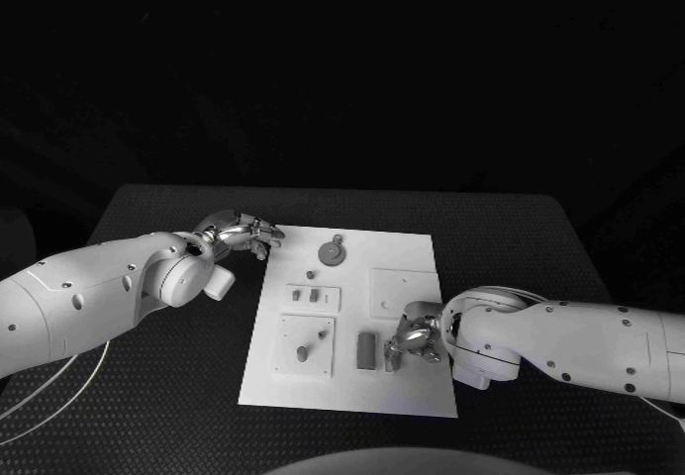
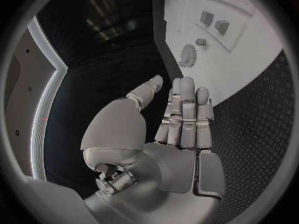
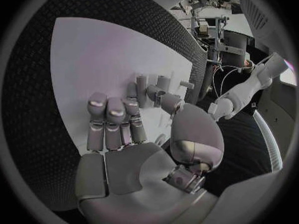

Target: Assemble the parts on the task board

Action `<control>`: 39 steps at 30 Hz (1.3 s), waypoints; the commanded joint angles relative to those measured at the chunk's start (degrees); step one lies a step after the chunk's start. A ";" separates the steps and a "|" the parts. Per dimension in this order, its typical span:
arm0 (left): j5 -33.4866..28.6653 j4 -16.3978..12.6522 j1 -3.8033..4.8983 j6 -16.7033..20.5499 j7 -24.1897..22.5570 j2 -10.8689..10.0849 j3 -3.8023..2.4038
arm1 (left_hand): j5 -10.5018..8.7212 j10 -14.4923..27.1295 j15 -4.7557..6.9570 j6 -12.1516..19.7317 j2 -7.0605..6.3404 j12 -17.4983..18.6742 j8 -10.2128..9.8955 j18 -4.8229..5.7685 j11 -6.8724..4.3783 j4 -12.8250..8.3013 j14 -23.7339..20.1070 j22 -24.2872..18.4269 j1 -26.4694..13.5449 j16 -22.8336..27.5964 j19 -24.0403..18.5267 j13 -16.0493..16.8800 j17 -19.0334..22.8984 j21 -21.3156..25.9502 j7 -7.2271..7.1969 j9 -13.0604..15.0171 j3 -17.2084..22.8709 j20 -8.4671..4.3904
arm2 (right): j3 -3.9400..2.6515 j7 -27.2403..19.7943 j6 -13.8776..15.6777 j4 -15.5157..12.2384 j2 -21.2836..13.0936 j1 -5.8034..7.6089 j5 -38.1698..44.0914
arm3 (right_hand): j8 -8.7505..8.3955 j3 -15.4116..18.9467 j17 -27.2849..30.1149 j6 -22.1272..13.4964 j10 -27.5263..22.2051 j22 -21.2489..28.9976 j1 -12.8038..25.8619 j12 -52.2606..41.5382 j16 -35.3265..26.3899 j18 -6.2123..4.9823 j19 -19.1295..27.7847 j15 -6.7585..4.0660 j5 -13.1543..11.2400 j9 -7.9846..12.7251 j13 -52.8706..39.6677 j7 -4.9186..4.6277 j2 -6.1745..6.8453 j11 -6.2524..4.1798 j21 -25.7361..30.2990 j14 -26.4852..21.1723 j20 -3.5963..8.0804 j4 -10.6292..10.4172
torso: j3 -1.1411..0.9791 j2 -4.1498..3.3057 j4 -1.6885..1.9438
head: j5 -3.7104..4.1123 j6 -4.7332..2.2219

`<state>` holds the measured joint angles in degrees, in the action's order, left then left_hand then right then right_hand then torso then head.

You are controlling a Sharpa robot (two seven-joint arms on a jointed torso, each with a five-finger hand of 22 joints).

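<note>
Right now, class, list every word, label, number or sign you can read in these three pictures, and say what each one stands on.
None can be read in any of the three views.
The task board carries no legible print; its parts are plain.
The left hand and the right hand bear no readable marks.

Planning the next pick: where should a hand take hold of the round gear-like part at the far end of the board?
Probably by its rim, from above: the round part appears to lie flat on the task board, leaving mainly its edge for fingers. The left hand is nearest, beside the board's far left corner.
</note>
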<state>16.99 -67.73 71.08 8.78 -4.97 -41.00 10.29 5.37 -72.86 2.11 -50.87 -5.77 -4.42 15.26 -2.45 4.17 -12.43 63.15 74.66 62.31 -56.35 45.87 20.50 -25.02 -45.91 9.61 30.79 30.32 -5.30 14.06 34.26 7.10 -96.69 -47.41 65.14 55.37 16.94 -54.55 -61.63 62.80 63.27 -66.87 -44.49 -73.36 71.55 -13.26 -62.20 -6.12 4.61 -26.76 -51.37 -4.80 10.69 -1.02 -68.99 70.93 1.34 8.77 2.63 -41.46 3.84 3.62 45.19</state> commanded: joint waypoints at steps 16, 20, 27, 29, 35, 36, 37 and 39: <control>0.18 -0.15 0.07 -1.08 -0.07 0.11 -0.03 | 0.26 0.47 -0.19 0.46 -0.19 0.35 0.26 0.52 0.07 0.22 0.23 0.12 -0.27 0.27 0.40 0.08 -0.11 0.37 -0.04 -0.08 0.03 -2.20 | 0.15 -1.94 -2.36 -0.36 0.41 -0.43 -1.65 | 0.36 -0.64 -0.35 0.44 0.29 0.01 0.55 0.47 -0.35 -1.74 0.87 -0.17 -0.26 0.51 -0.68 -0.03 -5.00 -0.34 -0.75 -0.27 -0.02 2.58 | 0.01 0.00 0.01 | -0.09 -0.03; 0.19 -0.14 0.07 -1.09 -0.05 0.12 -0.03 | 0.27 0.47 -0.20 0.47 -0.19 0.35 0.26 0.52 0.08 0.22 0.23 0.13 -0.28 0.27 0.40 0.08 -0.12 0.38 -0.04 -0.09 0.03 -2.19 | 0.15 -1.98 -2.15 -0.30 0.48 -0.43 -1.60 | 0.37 -0.69 -0.36 0.45 0.31 0.04 0.74 0.50 -0.36 -1.74 0.87 -0.18 -0.55 0.56 -0.72 -0.02 -5.09 -0.35 -0.77 -0.26 -0.05 2.62 | 0.03 0.01 -0.01 | -0.06 -0.08; 0.19 -0.13 0.07 -1.13 0.00 0.14 -0.03 | 0.28 0.48 -0.20 0.47 -0.19 0.35 0.27 0.52 0.08 0.24 0.23 0.15 -0.29 0.28 0.40 0.08 -0.13 0.40 -0.03 -0.09 0.03 -2.19 | 0.14 -2.44 -2.65 -0.30 0.75 -0.44 -1.75 | 0.37 -0.74 -0.38 0.41 0.32 0.14 1.31 0.59 -0.42 -1.74 0.89 -0.21 -1.10 0.68 -0.80 -0.04 -4.61 -0.34 -0.78 -0.27 -0.11 2.52 | 0.01 -0.01 0.02 | -0.14 -0.07; 0.19 -0.10 0.07 -1.14 0.01 0.13 -0.03 | 0.28 0.48 -0.20 0.48 -0.18 0.35 0.27 0.52 0.08 0.24 0.23 0.15 -0.30 0.29 0.40 0.08 -0.13 0.40 -0.03 -0.09 0.03 -2.19 | 0.14 -2.52 -2.78 -0.31 0.75 -0.44 -1.91 | 0.35 -0.68 -0.39 0.35 0.28 0.21 1.64 0.66 -0.48 -1.74 0.89 -0.24 -1.30 0.75 -0.85 -0.07 -3.73 -0.30 -0.77 -0.30 -0.12 2.28 | 0.03 0.00 0.02 | -0.14 -0.08; 0.29 -0.13 0.07 -1.31 0.09 0.13 -0.03 | 0.52 0.50 -0.20 0.49 -0.07 0.35 0.28 0.50 0.08 0.17 0.23 0.19 -0.11 0.32 0.41 0.08 -0.16 0.44 -0.04 -0.11 0.16 -2.20 | 0.14 -2.64 -1.28 -0.32 0.71 -0.45 -1.84 | 0.39 0.04 -0.44 0.20 0.25 0.53 2.42 0.83 -0.60 -1.74 0.72 -0.33 -1.51 0.95 -1.04 -0.11 -0.55 -0.27 -0.77 -0.30 -0.06 0.39 | 0.04 0.01 0.00 | -0.18 -0.07; 0.29 -0.13 0.07 -1.33 0.09 0.13 -0.03 | 0.57 0.50 -0.20 0.49 -0.06 0.35 0.29 0.50 0.08 0.17 0.23 0.20 -0.09 0.32 0.41 0.08 -0.16 0.45 -0.04 -0.11 0.17 -2.20 | 0.14 -2.73 -1.18 -0.34 0.71 -0.45 -1.84 | 0.40 0.15 -0.45 0.18 0.25 0.58 2.55 0.86 -0.61 -1.74 0.69 -0.35 -1.57 0.97 -1.08 -0.11 -0.01 -0.27 -0.77 -0.29 -0.04 -0.02 | 0.04 0.01 0.00 | -0.18 -0.07; 0.29 -0.13 0.07 -1.33 0.12 0.13 -0.03 | 0.60 0.50 -0.20 0.49 -0.06 0.35 0.29 0.50 0.08 0.16 0.23 0.20 -0.09 0.32 0.41 0.08 -0.17 0.45 -0.04 -0.11 0.18 -2.20 | 0.14 -2.82 -1.06 -0.37 0.71 -0.45 -1.84 | 0.44 0.34 -0.46 0.17 0.25 0.63 2.77 0.87 -0.62 -1.74 0.65 -0.37 -1.72 0.98 -1.11 -0.11 0.65 -0.27 -0.78 -0.29 -0.02 -0.43 | 0.03 0.02 0.02 | -0.19 -0.07; 0.29 -0.12 0.07 -1.34 0.14 0.10 -0.03 | 0.61 0.50 -0.20 0.50 -0.06 0.35 0.29 0.50 0.08 0.17 0.23 0.21 -0.09 0.32 0.41 0.09 -0.17 0.46 -0.03 -0.11 0.17 -2.19 | 0.14 -3.11 -0.98 -0.37 0.69 -0.45 -1.84 | 0.50 0.96 -0.49 0.07 0.25 0.72 3.59 0.91 -0.60 -1.74 0.55 -0.43 -1.85 0.93 -1.14 -0.11 2.49 -0.28 -0.79 -0.30 0.00 -1.44 | 0.02 0.01 0.02 | -0.20 -0.08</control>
<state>17.06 -67.72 71.08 8.38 -4.65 -40.98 10.29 5.71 -72.85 2.11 -50.87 -5.77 -4.42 15.26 -2.45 4.15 -12.43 63.15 74.81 62.31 -56.35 45.87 20.54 -25.11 -45.70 9.61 30.74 30.32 -5.30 14.12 33.88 6.21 -96.46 -47.25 65.01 54.54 17.63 -53.66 -62.06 62.99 63.48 -66.23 -41.17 -72.66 71.28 -13.22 -61.50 -6.10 3.11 -25.99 -52.45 -4.62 12.43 -1.22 -69.56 70.70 1.23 7.77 2.65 -41.45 3.85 3.43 45.12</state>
